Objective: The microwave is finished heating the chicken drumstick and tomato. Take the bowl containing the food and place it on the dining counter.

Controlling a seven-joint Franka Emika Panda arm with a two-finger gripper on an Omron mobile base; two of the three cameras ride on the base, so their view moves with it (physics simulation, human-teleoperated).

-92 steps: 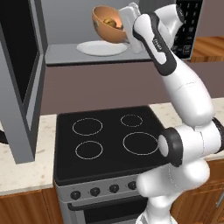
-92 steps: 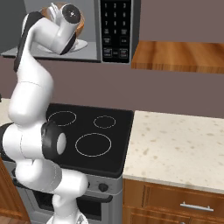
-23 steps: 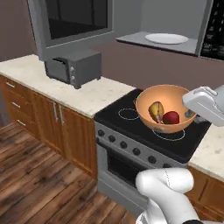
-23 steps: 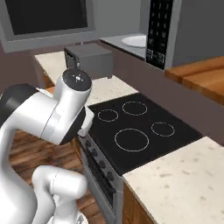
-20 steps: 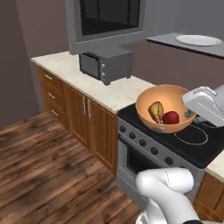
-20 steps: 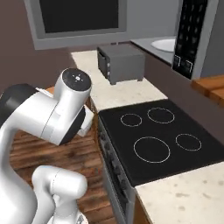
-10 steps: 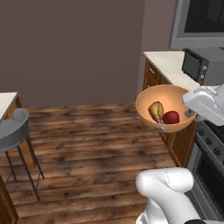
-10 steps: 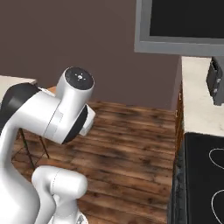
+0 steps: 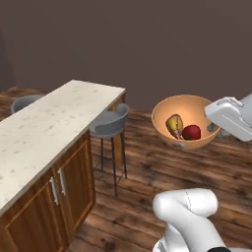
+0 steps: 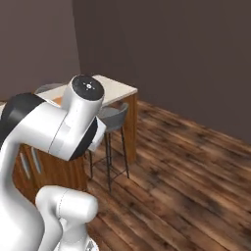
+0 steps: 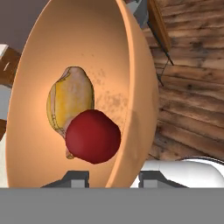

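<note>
In the left base view, a round orange-tan smooth bowl [image 9: 186, 122] is held in the air above a brown wooden plank floor [image 9: 147, 187], gripped at its right rim by the white two-finger gripper [image 9: 214, 127]. Inside the bowl a small yellowish-brown oblong chicken drumstick [image 9: 174, 125] is seen on the left, touching a small glossy red round tomato [image 9: 191, 132] on the right. To the left, well apart from the bowl, a long beige speckled stone dining counter [image 9: 47, 129] is set over brown wooden cabinets with metal handles [image 9: 56, 180]. Two grey round stools [image 9: 109, 124] are placed beside the counter's far end

In the right base view, the far end of the dining counter [image 10: 116, 90] is partly covered by the white arm, and a grey stool [image 10: 113, 117] is tucked against it on the plank floor [image 10: 176, 181]

In the hand view, the bowl [image 11: 57, 57] is shown from close by, its rim clamped between the two closed dark finger tips [image 11: 74, 179] at the bottom. The tomato [image 11: 92, 136] is pressed against the lower part of the drumstick [image 11: 71, 98], and both are rested on the bowl's inner wall
</note>
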